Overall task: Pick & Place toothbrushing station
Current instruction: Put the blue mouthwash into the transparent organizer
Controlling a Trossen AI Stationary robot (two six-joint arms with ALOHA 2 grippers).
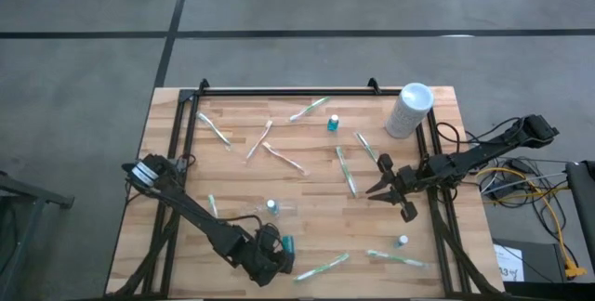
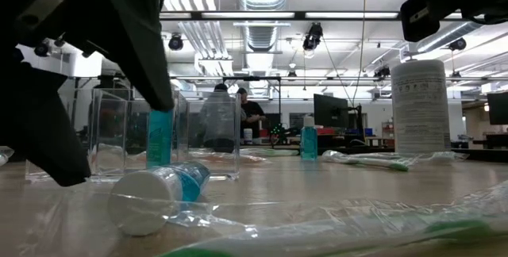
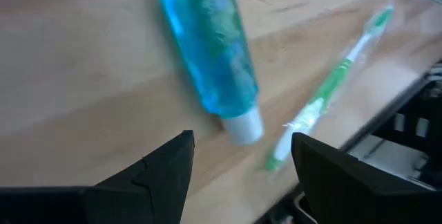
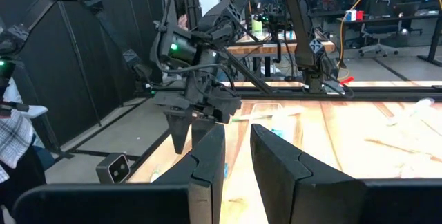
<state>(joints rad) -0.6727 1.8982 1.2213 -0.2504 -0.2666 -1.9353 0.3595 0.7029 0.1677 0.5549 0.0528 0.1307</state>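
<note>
We are at the reach-in step; our left gripper (image 3: 238, 158) hangs wide open and empty over the blue mouthwash bottle (image 3: 210, 48), which lies flat by the table's near edge beside a green toothbrush (image 3: 324, 96); next we lower and close; our right gripper (image 1: 389, 189) waits mid-table, fingers narrow, holding nothing.

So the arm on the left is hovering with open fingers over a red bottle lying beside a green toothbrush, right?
Not quite: the bottle is blue with a white cap, not red, as the left wrist view shows. The left gripper does hover open above it, and the green toothbrush lies beside it.
</note>
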